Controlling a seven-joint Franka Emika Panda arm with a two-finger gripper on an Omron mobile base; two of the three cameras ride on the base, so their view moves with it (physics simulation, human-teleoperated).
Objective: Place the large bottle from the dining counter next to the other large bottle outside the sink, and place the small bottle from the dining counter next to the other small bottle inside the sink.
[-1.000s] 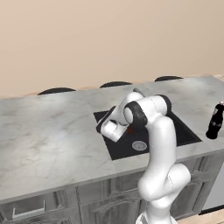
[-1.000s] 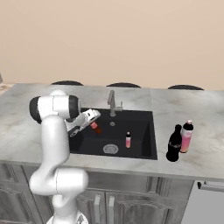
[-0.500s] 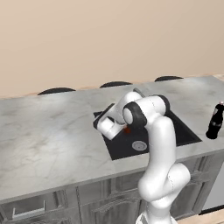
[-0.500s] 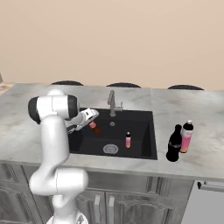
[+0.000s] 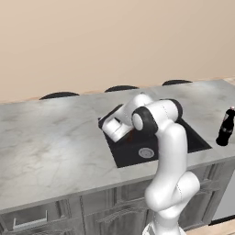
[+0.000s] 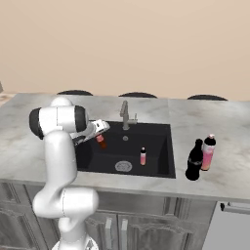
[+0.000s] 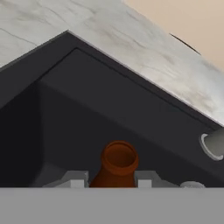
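Jaws closed on small bottle (image 7: 117, 168) neck; gripper (image 6: 99, 138) holds it over sink (image 6: 161, 131) left part. Other small bottle (image 6: 143, 156) stands in basin at 3 o'clock. Farther right, on counter (image 6: 229, 127): large bottle (image 6: 195, 160) touching other large bottle (image 6: 208, 153).

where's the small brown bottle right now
The small brown bottle is held in the claw over the left end of the sink, left of the pink bottle standing in the basin.
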